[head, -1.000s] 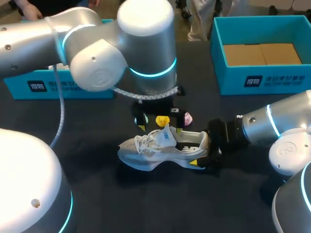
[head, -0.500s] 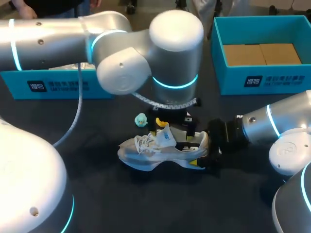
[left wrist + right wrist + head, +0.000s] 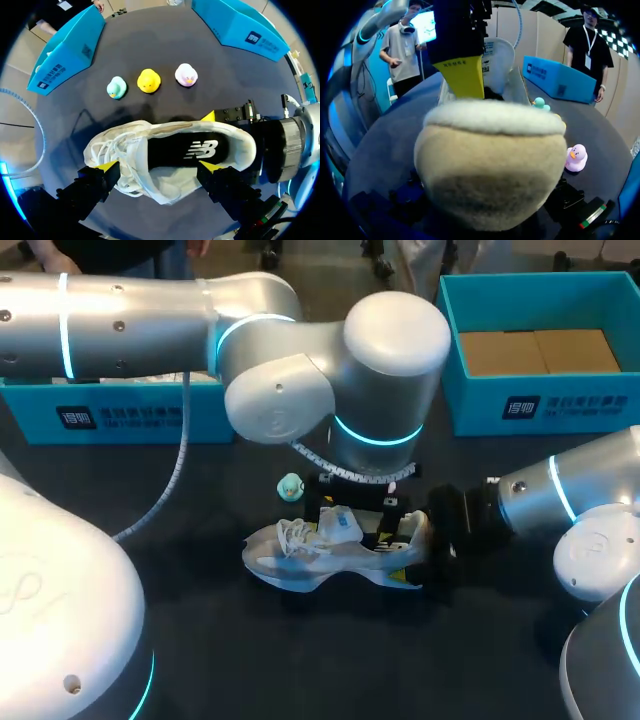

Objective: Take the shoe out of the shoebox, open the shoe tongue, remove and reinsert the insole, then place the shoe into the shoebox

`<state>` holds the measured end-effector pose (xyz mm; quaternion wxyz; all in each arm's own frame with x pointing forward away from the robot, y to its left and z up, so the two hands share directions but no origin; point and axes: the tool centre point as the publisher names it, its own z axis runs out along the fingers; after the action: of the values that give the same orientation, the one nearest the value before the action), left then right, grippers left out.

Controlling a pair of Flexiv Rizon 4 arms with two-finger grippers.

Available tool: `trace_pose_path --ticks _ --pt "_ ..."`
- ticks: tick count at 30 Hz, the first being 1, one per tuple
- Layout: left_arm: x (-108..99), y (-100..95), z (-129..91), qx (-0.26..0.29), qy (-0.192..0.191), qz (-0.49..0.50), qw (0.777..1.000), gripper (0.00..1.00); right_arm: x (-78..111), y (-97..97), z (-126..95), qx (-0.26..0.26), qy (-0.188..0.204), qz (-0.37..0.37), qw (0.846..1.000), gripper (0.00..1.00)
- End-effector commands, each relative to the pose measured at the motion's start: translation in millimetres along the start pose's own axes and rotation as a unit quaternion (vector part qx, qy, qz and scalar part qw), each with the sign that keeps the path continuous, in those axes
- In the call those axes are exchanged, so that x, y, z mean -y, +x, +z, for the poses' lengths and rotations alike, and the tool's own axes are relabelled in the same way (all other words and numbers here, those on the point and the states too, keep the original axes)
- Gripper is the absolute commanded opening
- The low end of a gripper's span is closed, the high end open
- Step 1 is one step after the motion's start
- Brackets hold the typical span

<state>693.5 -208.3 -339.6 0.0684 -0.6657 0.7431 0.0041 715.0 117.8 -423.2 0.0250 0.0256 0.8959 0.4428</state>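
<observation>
My left hand (image 3: 158,167) hangs spread wide, holding nothing, over the pale mesh sneaker (image 3: 150,150) standing on the dark tabletop (image 3: 210,620), so unboxing looks done and its white tongue (image 3: 340,525) seems lifted clear. The black insole (image 3: 192,150) lies inside, so I judge its removal, refitting and the reboxing remain. My right hand (image 3: 408,550) clasps the heel from both sides; the open teal cardboard shoebox (image 3: 540,405) stands well apart at the right.
</observation>
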Motion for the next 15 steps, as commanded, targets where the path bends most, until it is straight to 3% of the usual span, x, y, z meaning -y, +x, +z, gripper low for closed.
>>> trace_pose_path --ticks 1,15 --pt "-0.6 1.6 4.3 0.019 0.008 -0.003 1.0 1.0 0.7 0.7 1.7 0.001 0.001 0.0 1.0 0.0" --pt "1.6 -23.7 15.6 0.06 0.001 -0.026 0.998 1.0 0.7 0.7 1.7 0.001 0.001 0.0 1.0 0.0"
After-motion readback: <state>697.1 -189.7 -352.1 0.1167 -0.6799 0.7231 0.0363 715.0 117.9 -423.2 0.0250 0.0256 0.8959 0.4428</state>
